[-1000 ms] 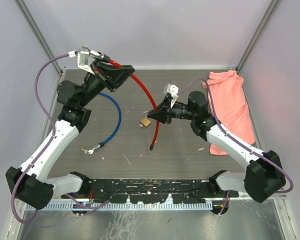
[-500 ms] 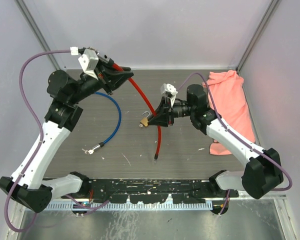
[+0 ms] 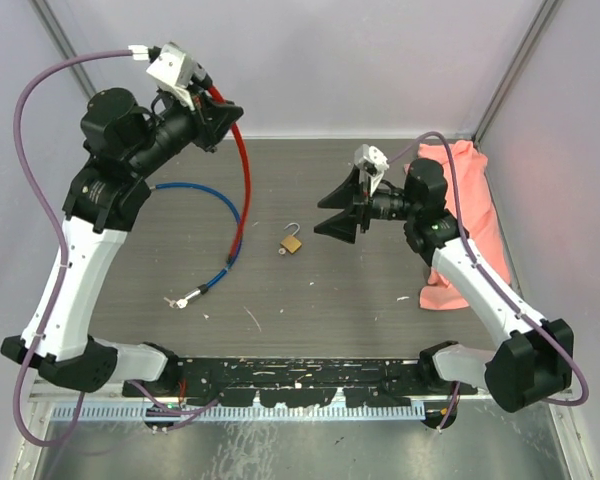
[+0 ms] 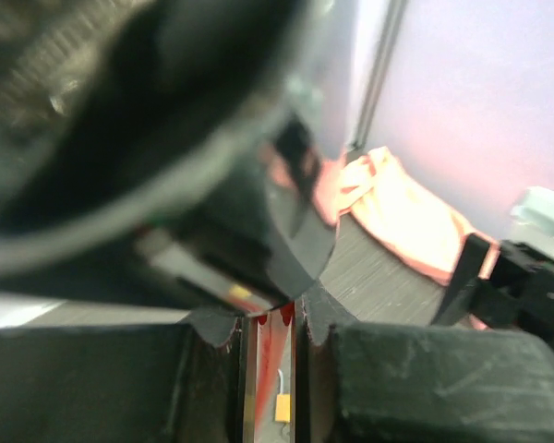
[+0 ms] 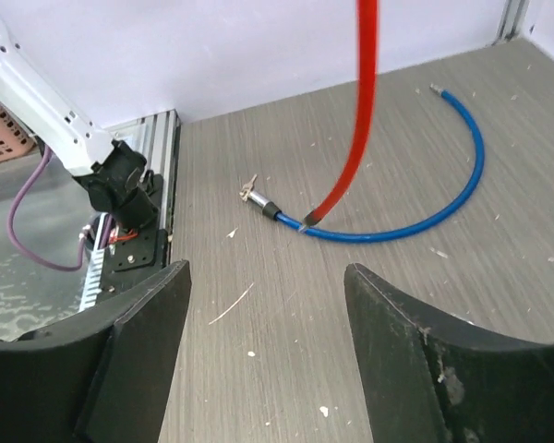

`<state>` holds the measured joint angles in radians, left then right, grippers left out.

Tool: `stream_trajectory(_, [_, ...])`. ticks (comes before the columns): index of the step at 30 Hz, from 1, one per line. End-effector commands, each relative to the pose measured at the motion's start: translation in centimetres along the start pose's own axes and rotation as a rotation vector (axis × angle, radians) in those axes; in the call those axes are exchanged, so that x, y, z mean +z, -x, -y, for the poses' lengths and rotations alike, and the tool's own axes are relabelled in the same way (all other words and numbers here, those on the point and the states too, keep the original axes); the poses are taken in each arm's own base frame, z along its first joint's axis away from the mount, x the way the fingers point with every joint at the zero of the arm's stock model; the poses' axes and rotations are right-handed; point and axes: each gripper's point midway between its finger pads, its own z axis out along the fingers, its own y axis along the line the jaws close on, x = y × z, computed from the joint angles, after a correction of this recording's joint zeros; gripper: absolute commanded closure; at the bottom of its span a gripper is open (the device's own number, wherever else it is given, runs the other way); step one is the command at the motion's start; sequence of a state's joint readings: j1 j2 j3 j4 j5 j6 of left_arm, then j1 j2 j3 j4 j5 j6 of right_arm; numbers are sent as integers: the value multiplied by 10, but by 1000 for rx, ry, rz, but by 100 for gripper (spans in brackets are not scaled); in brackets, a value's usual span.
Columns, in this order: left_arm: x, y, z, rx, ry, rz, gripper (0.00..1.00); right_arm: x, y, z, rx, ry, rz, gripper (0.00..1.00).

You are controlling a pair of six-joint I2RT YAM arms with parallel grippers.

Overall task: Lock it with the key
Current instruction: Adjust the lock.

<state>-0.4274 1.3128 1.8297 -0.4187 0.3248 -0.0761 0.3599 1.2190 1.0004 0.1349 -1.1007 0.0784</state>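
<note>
**Ana:** Padlock [image 3: 292, 242] first: where is it?

**Ben:** Flat on the counter [image 3: 360, 290], mid-way between the arms, shackle swung open, nothing touching it. The right pincer [image 3: 325, 213] hangs well above the counter, spread wide and empty. The left pincer [image 3: 218, 112] is high at the back, clenched on the red cable [image 3: 243, 180], which dangles down to the counter.

**Ana:** And the key?

**Ben:** A small metal piece [image 3: 184, 298] at the end of the blue cable [image 3: 205, 190] may be it; it is too small to tell.

**Ana:** How should the right arm go in?

**Ben:** My view: take the padlock by its body from the sides, leaving shackle and keyhole free, and keep the red cable lifted clear.

**Ana:** What changed in the last second?

**Ben:** The right pincer was nearly closed, up over the padlock and red cable. It has since opened and pulled back. The left arm has risen, and the cable's loose end has swung left, away from the padlock.
</note>
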Motion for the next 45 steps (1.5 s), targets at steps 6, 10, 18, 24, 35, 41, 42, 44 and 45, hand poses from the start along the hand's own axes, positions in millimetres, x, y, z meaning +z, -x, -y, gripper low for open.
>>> stream_trajectory(6, [9, -17, -30, 97, 386, -207, 100, 1, 14, -25, -149, 75, 100, 23])
stream_trajectory(10, [22, -8, -28, 147, 460, -174, 100, 22, 16, -24, 183, 73, 164, 25])
stream_trajectory(18, [59, 21, -18, 73, 461, 2, 100, 23, 3, 16, 1007, -47, 456, 27])
stream_trajectory(24, [74, 45, -4, 5, 407, 93, 100, 30, -15, 25, 995, -78, 397, 27])
stream_trajectory(35, [74, 80, 17, -147, 318, 277, 100, 30, -31, 42, 1299, -125, 419, 27])
stream_trajectory(41, [82, 85, 30, -187, 292, 324, 100, 33, 17, 49, 1374, 6, 525, 24])
stream_trajectory(42, [83, 85, 30, -186, 291, 324, 100, 31, 21, 48, 1353, 25, 535, 25])
stream_trajectory(44, [85, 84, 32, -183, 288, 320, 100, 30, 14, 51, 1326, -6, 517, 25])
stream_trajectory(45, [86, 83, 33, -189, 285, 322, 100, 29, 5, 54, 1331, -39, 514, 25])
